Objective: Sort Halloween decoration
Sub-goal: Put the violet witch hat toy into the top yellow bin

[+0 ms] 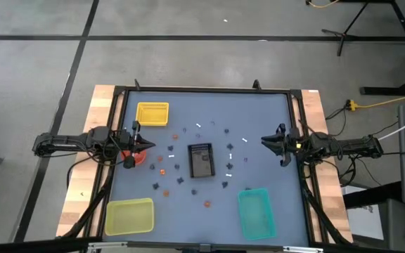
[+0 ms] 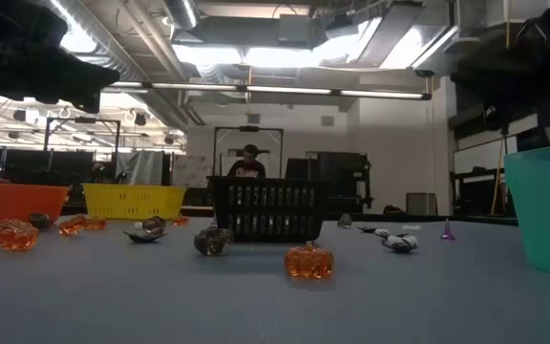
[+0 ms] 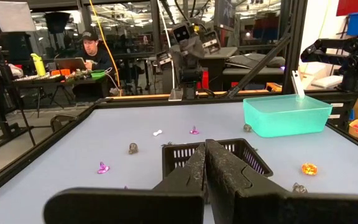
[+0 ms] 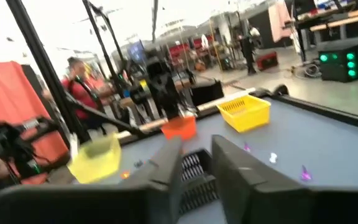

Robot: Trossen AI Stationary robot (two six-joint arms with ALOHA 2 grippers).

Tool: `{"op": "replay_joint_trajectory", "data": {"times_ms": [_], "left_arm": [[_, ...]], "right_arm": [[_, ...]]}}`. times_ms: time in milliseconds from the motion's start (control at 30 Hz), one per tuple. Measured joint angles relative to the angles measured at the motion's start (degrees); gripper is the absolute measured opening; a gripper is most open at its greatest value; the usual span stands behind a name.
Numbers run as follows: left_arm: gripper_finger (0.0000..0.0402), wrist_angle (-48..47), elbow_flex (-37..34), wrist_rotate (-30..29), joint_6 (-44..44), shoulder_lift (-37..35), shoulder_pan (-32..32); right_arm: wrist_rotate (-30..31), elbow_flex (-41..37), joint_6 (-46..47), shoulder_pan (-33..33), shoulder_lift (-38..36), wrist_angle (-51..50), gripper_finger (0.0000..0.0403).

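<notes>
The Halloween decoration is several tiny trinkets scattered over the blue-grey table top around the black tray point(image 1: 201, 159): an orange pumpkin point(image 2: 309, 261), a purple piece point(image 3: 102, 168), a white piece point(image 3: 158, 132) and dark ones point(image 1: 179, 179). Each lies loose on the table. My left gripper point(image 1: 152, 147) hovers level at the table's left side, shut and holding nothing. My right gripper point(image 1: 264, 140) hovers level at the right side, open and holding nothing, with a gap between its fingers point(image 4: 197, 163).
A yellow basket point(image 1: 152, 114) stands at the far left, a yellow-green container point(image 1: 129, 216) at the near left, a teal container point(image 1: 256, 212) at the near right. An orange container point(image 1: 138, 156) sits under my left gripper. A person sits beyond the table point(image 3: 95, 53).
</notes>
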Motion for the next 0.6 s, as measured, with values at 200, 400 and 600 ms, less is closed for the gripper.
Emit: {"op": "replay_joint_trajectory", "data": {"times_ms": [200, 400, 600], "left_arm": [[0.0, 0.0, 0.0, 0.0, 0.0, 0.0, 0.0], [0.0, 0.0, 0.0, 0.0, 0.0, 0.0, 0.0], [0.0, 0.0, 0.0, 0.0, 0.0, 0.0, 0.0]], "right_arm": [[0.2, 0.5, -1.3, 0.0, 0.0, 2.0, 0.0198], [0.2, 2.5, -2.6, 0.0, 2.7, 1.9, 0.0213], [-2.7, 8.2, -7.5, 0.0, 10.7, 1.9, 0.0214]]}}
